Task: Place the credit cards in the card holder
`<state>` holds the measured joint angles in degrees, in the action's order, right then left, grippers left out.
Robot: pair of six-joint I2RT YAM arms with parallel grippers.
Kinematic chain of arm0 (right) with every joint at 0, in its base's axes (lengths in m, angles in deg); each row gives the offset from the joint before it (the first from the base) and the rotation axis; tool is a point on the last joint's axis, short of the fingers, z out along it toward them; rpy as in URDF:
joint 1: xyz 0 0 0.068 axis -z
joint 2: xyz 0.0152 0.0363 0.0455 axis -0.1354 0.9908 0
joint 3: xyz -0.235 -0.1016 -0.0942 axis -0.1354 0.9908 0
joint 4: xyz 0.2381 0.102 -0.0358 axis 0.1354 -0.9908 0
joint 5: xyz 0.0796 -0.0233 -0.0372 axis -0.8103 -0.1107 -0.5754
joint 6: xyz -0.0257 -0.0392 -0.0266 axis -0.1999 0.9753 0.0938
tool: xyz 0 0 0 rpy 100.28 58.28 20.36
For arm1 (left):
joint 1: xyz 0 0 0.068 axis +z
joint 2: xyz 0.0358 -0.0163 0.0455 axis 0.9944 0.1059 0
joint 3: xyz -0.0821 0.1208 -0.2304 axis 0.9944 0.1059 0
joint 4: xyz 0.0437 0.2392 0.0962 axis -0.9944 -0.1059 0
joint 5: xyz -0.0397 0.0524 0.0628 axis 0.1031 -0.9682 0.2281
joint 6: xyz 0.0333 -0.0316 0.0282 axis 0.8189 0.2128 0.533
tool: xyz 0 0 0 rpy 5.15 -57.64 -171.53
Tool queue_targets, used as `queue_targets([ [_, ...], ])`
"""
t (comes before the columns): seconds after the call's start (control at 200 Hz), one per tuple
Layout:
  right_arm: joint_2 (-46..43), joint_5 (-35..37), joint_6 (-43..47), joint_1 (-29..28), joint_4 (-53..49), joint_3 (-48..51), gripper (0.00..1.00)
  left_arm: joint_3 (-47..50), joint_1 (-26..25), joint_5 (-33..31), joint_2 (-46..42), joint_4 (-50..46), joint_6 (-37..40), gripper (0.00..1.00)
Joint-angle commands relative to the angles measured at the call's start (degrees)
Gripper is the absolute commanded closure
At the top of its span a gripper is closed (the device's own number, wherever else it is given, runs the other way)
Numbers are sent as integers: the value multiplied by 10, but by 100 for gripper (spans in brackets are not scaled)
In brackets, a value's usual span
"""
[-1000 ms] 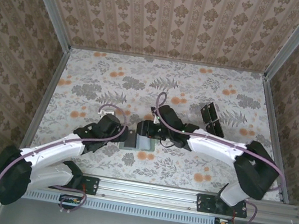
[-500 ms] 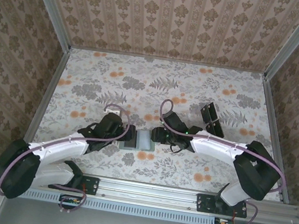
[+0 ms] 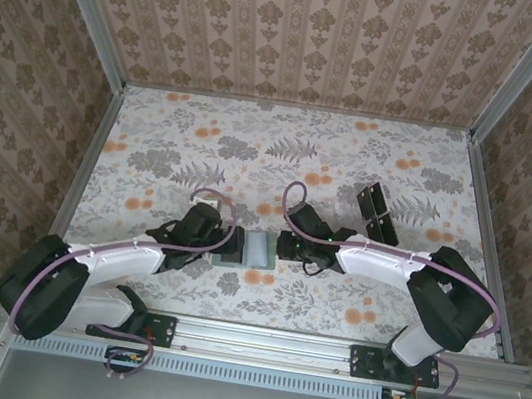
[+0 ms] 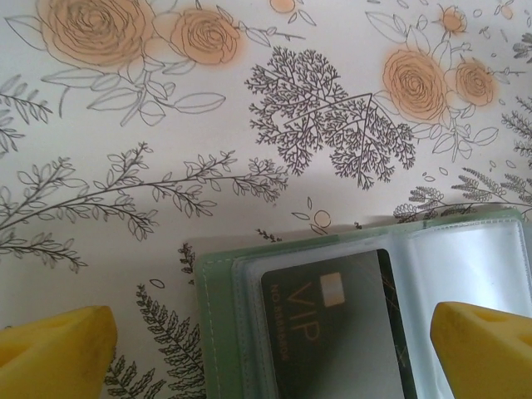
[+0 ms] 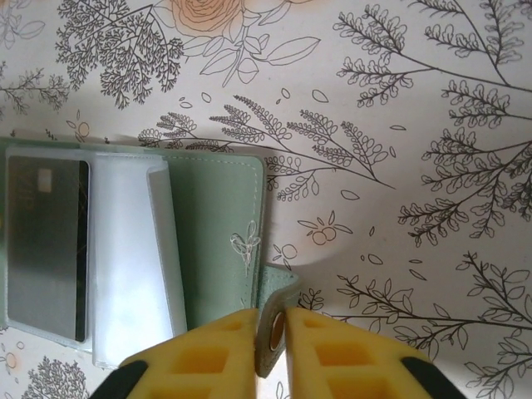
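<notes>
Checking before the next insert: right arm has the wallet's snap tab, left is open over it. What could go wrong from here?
1. The right gripper pinches only the snap tab of the card holder; a pull may slip off or fold it shut.
2. The left gripper hangs open, seemingly not pinning anything, so the holder could slide on the table.
3. Tilting it might work the loaded card out of its sleeve.

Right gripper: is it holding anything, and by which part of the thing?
Yes. The right gripper is shut on the card holder, pinching its snap tab. The left gripper is open, holding nothing.
</notes>
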<state>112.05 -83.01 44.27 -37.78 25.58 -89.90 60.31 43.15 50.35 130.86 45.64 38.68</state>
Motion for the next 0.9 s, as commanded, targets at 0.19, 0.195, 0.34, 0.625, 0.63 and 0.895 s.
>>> queue_targets([
  [0.19,5,-19,-11,2,33,22,94,6,0,31,33,58,-1,0],
  [0.195,5,-19,-11,2,33,23,94,7,0,31,34,58,-1,0],
  [0.34,7,-25,-18,2,44,32,97,6,0,36,45,70,-3,0],
  [0.625,11,-32,-25,3,57,40,100,4,1,46,54,87,-8,0],
  [0.63,11,-31,-25,2,57,40,100,4,1,47,54,88,-8,0],
  [0.895,20,-38,-33,2,73,50,100,5,-7,52,47,98,-16,0],
])
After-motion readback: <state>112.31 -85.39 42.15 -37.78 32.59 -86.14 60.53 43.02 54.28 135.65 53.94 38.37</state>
